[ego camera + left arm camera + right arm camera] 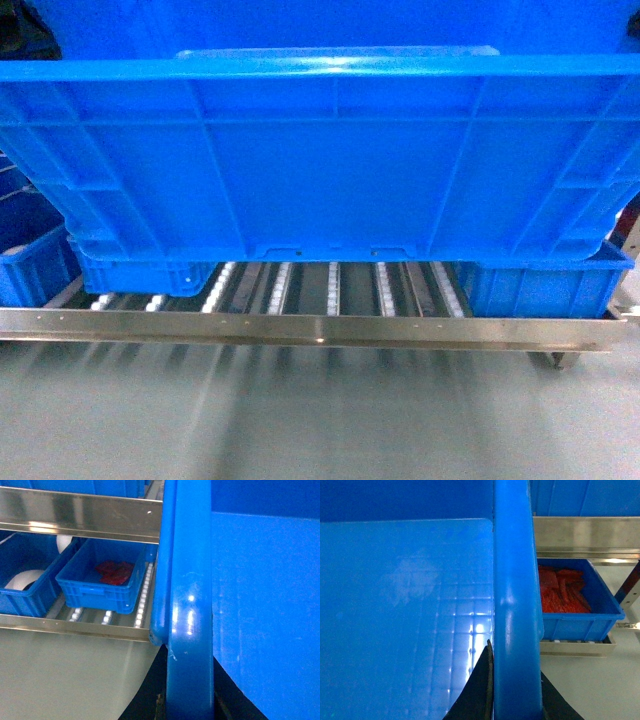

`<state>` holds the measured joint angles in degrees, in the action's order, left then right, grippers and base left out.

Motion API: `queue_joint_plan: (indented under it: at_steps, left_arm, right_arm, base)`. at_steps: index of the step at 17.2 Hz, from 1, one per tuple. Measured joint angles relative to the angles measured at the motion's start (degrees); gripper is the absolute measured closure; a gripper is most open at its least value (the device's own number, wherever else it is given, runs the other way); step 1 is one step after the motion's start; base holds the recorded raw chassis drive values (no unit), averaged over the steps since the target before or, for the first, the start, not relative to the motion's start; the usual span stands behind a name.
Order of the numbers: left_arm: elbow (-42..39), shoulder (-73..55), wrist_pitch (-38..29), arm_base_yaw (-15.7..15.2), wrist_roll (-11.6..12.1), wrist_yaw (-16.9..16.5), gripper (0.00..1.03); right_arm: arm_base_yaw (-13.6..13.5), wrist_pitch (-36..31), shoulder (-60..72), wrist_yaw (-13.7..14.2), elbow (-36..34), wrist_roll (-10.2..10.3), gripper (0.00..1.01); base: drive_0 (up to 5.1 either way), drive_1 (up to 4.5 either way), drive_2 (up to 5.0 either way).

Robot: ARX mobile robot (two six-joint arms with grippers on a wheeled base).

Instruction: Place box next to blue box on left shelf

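A: How do the grippers stand?
B: The right gripper [512, 707] has dark fingers [480, 690] clamped either side of the box [320, 170] rim at bottom centre. The left gripper [187, 705] pinches the opposite rim likewise.
A: And the box?
B: It fills the head view's upper half, above the left shelf [300, 328]. Small blue bins [102, 582] sit on rollers.

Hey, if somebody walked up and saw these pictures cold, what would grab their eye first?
The big blue box fills the upper half of the head view, hanging just above the steel roller shelf. In the wrist views, each dark end effector grips the box's thick rim from either side: the right end effector and the left end effector. Smaller blue bins holding red items sit on the shelf beside it.
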<state>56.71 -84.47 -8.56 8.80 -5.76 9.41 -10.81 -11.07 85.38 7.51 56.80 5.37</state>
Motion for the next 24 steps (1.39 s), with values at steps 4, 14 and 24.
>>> queue_joint_plan:
  at_steps: [4,14,24]
  left_arm:
    - [-0.02,0.00,0.11,0.00,-0.02,0.00,0.95]
    - [0.00,0.15,0.13,-0.11,0.04,-0.02,0.95]
    - [-0.02,0.15,0.11,-0.11,0.07,-0.02,0.95]
  right_arm:
    - [0.00,0.11,0.00,-0.02,0.00,0.00,0.93]
    - [-0.04,-0.04,0.04,-0.04,0.00,0.02,0.93]
    - [-0.04,-0.02,0.04,-0.02,0.00,0.02,0.93]
  base:
    - [-4.9,2.47,2.5]
    - [-4.9,2.46,2.5]
    - [-4.9,2.46,2.5]
